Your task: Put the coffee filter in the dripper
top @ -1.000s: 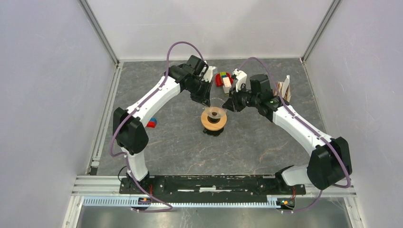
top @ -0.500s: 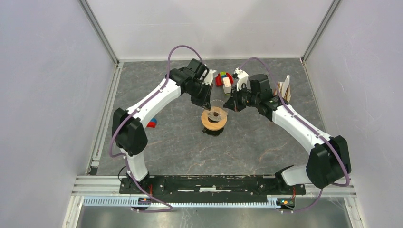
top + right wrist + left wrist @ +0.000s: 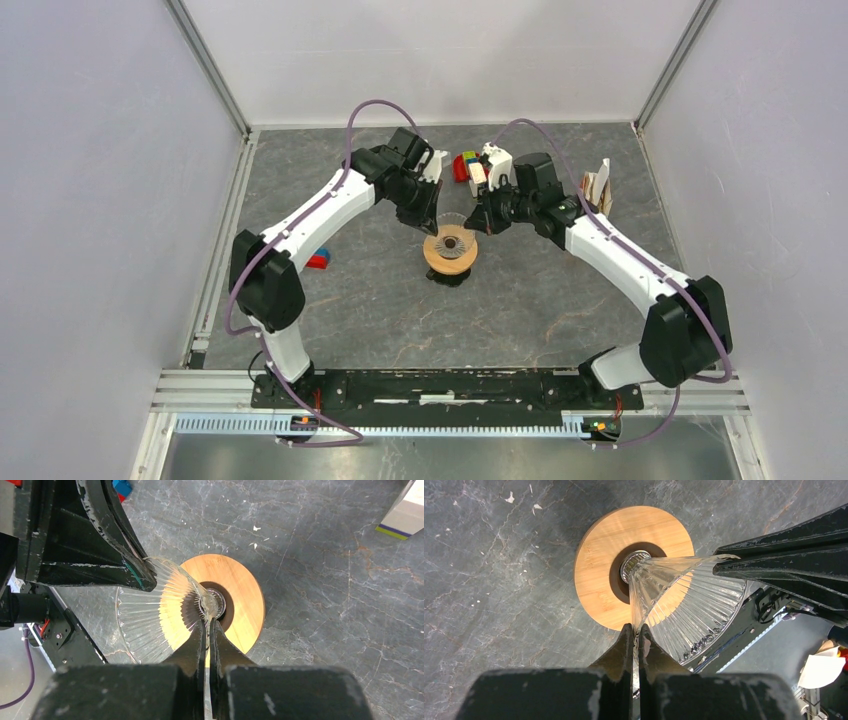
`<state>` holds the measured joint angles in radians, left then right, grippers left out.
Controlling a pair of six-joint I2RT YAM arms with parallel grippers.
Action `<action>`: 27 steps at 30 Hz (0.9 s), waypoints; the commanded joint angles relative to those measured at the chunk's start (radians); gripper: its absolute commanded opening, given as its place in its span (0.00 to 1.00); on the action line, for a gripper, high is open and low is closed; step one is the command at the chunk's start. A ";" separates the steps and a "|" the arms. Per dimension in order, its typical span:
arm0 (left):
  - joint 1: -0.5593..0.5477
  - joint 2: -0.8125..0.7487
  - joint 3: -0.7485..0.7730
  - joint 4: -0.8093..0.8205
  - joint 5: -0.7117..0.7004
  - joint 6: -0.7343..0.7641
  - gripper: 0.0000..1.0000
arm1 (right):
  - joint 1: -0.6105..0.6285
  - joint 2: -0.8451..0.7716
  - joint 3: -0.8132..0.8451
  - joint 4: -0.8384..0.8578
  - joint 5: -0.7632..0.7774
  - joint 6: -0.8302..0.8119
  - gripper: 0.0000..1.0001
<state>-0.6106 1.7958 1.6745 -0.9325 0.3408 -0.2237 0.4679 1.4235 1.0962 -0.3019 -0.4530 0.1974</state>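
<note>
The filter is the clear ribbed funnel: no white paper shows in or on the dripper (image 3: 450, 250) in any view. A pale paper stack (image 3: 597, 186) stands by the right forearm, well apart from the dripper; what it is, cannot tell. The dripper sits mid-table (image 3: 560, 300), its ring (image 3: 599, 580) lying flat and the clear ribbed funnel (image 3: 689, 610) with its tip in the ring's hole. Wood shows plainly through the clear wall, so nothing lines it. On one side of the rim the left gripper (image 3: 635, 630) is pinched tight, only the thin wall between its fingers. Opposite, the right gripper (image 3: 206, 624) is squeezed onto the rim the same way. Change: a second ago the right jaws stood part open just beside the rim; now they have bitten. Left grip unchanged. In the top view the funnel's rim then read as a wide oval off toward the far side of the ring. Now it reads centred, ribs even round the hole. Reading: the funnel has been squared up in its ring and is held at both sides, and the filter step itself is under way. Both grippers are busy holding the filter. Risk, as I judge it: with two hard pinches on a thin rim, any pull apart could tip or lift the funnel. Red blocks (image 3: 463, 166) lie just behind the grippers.
</note>
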 commanded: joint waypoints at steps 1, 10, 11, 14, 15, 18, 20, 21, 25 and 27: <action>-0.006 -0.044 -0.022 0.033 0.060 -0.048 0.02 | 0.017 0.013 0.063 0.014 -0.017 -0.013 0.00; -0.005 -0.015 -0.023 0.037 0.111 -0.078 0.02 | 0.017 0.031 0.080 -0.008 0.002 -0.020 0.00; -0.005 -0.014 -0.024 0.038 0.112 -0.078 0.02 | 0.017 0.033 0.082 -0.011 0.006 -0.022 0.00; -0.002 -0.014 -0.028 0.038 0.121 -0.078 0.02 | 0.017 0.043 0.079 -0.014 0.013 -0.017 0.00; -0.002 -0.015 -0.029 0.038 0.122 -0.078 0.02 | 0.018 0.046 0.081 -0.014 0.015 -0.016 0.00; 0.000 -0.006 -0.024 0.032 0.124 -0.079 0.02 | 0.017 0.059 0.096 -0.024 0.023 -0.019 0.00; 0.001 0.003 -0.020 0.030 0.129 -0.082 0.02 | 0.017 0.065 0.104 -0.028 0.026 -0.019 0.00; 0.003 0.007 -0.022 0.031 0.132 -0.085 0.02 | 0.017 0.068 0.105 -0.031 0.027 -0.018 0.00; 0.005 0.026 -0.027 0.032 0.146 -0.091 0.02 | 0.018 0.077 0.117 -0.036 0.037 -0.018 0.00; 0.006 0.035 -0.027 0.031 0.148 -0.092 0.02 | 0.017 0.082 0.123 -0.043 0.046 -0.022 0.00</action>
<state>-0.5953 1.8164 1.6444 -0.9245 0.3794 -0.2806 0.4774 1.4895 1.1584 -0.3843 -0.4305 0.1955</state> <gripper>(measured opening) 0.050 0.015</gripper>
